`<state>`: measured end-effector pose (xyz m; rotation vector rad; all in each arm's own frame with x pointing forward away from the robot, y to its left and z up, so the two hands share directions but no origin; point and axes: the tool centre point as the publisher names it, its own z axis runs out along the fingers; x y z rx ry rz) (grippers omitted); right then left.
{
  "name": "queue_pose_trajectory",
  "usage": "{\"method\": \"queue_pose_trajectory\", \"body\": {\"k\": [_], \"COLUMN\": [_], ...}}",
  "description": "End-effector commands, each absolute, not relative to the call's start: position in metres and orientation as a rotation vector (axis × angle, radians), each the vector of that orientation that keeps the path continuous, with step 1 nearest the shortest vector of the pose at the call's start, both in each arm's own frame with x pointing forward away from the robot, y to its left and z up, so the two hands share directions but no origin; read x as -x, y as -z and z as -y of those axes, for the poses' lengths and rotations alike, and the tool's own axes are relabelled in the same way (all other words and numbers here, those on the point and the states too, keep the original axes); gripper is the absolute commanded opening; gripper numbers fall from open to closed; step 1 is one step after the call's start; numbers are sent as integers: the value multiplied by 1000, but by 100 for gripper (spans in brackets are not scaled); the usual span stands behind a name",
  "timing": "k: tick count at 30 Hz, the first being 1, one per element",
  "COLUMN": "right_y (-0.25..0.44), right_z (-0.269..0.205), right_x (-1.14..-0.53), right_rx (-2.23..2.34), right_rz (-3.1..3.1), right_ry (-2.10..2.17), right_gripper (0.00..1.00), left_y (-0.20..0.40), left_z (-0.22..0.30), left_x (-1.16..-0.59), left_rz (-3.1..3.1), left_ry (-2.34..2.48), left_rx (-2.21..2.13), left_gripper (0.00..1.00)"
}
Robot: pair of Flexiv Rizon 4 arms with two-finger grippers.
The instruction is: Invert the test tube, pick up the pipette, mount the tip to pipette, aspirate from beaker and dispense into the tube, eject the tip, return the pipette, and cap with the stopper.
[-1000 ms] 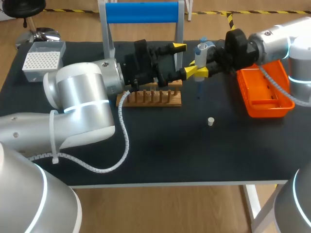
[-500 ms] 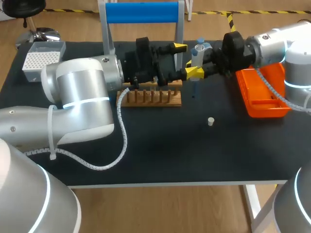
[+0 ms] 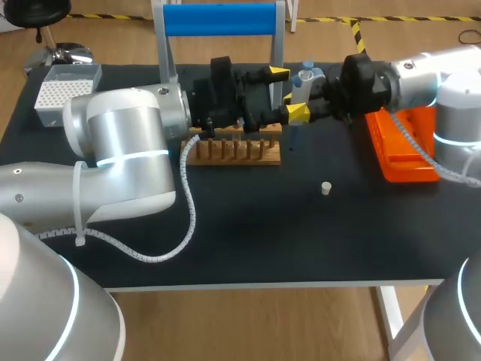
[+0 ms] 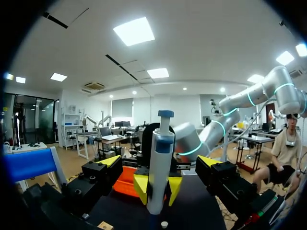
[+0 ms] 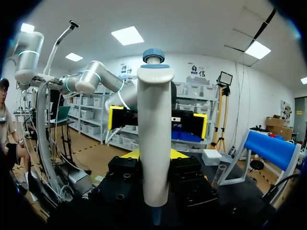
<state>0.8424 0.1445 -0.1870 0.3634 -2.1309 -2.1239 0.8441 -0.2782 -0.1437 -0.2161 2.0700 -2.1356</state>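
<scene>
The black tabletop (image 3: 248,241) carries everything. My big silver left arm (image 3: 124,150) comes over it from the left. The jaws of the left gripper (image 4: 159,163) stand wide apart and hold nothing. The silver right arm (image 3: 421,75) comes from the other side, and its right gripper (image 5: 154,154) meets the left one tip to tip.

The stand with a blue bar (image 3: 218,19) is behind the left jaws. The orange plastic tray (image 3: 409,162) lies beside the right arm, to the right of its jaws. The wooden rack with pegs (image 3: 233,153) sits under the left jaws. The white box of tips (image 3: 64,94) is well apart from both jaws, beyond the left arm.

The white pipette with a blue-grey plunger (image 3: 304,81) stands upright, clamped in the right jaws, in the gap of the left jaws. The small white stopper (image 3: 326,188) lies on the tabletop, under and in front of the right jaws.
</scene>
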Motion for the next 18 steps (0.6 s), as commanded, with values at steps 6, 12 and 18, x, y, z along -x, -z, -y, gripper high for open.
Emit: {"method": "queue_pose_trajectory", "body": {"k": [6, 12, 18], "right_y": [187, 187, 186], "right_z": [-154, -156, -157], "right_x": [-843, -844, -845], "right_rx": [-342, -334, -326], "right_rz": [2111, 2109, 2109], "right_ry": [2149, 2150, 2149], "right_gripper": [0, 0, 0], "left_y": [143, 143, 143], "left_z": [279, 279, 279], "left_x": [-845, -845, -845], "left_rz": [-2073, -2073, -2073], "left_ry": [2136, 2136, 2136], "left_rx": [216, 216, 216], "left_gripper": [100, 100, 93]}}
